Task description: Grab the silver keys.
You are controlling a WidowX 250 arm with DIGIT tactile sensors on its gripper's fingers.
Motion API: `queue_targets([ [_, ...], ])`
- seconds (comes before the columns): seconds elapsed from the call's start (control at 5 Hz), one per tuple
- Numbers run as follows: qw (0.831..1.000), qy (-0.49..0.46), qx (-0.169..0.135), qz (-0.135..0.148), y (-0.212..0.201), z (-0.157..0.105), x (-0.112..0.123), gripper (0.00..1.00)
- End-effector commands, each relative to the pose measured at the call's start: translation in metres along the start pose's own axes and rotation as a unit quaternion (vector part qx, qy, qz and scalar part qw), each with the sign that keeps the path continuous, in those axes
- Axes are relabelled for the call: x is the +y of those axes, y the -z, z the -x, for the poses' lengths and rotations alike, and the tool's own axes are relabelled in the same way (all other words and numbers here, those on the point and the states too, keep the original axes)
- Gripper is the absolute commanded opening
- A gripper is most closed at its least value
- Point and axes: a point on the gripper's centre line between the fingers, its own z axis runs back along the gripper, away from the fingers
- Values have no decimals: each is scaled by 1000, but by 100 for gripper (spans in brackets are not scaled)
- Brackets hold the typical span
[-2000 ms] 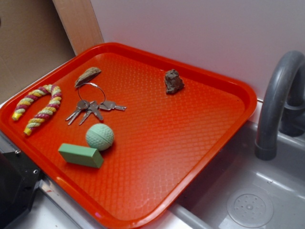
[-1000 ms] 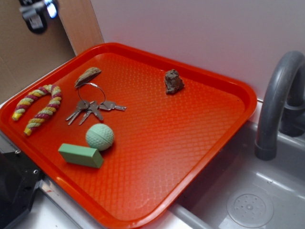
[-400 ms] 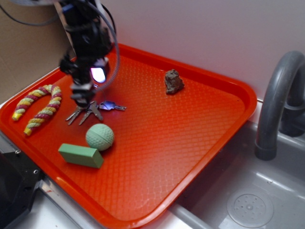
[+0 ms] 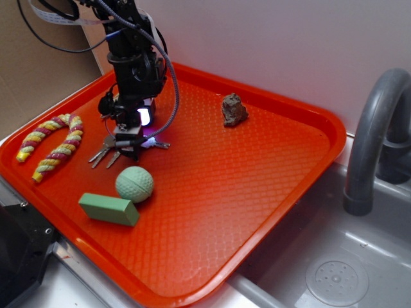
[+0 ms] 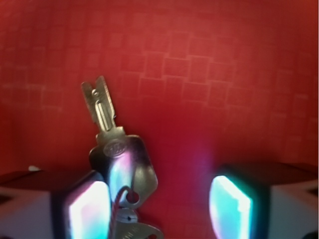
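Note:
The silver keys (image 4: 101, 155) lie on the left part of the orange tray (image 4: 334, 128), their blades fanning out from under my gripper (image 4: 127, 149). The black arm stands right over the bunch and hides its ring. In the wrist view the gripper (image 5: 159, 204) is open and low over the tray. One key (image 5: 117, 149) lies between the fingers, close against the left finger (image 5: 89, 209), with a second key head below it. The right finger (image 5: 230, 206) stands apart from the keys over bare tray.
A lumpy brown rock (image 4: 234, 109) sits at the tray's back. A green ball (image 4: 134, 184) and a green block (image 4: 108, 209) lie just in front of the keys. A striped rope toy (image 4: 51, 144) lies to the left. A grey faucet (image 4: 372, 141) and sink (image 4: 334, 276) are at the right.
The arm came in from the upper left and dropped onto the keys. Since the last frame it has sunk lower and shifted slightly right. The keys lie where they were.

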Motion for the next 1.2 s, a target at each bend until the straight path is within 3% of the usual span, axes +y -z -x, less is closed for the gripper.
queue_targets([
  [0.0, 1000, 18, -6, -5, -19, -11, -10, 0],
  [0.4, 1000, 5, -9, 3, -42, 2, -10, 0],
  [0.6, 997, -57, -1, -61, -92, 11, -9, 0],
  [0.8, 969, -188, -86, -135, -142, 27, -5, 0],
  [1.0, 938, -313, -124, -80, -191, 41, -3, 0],
])
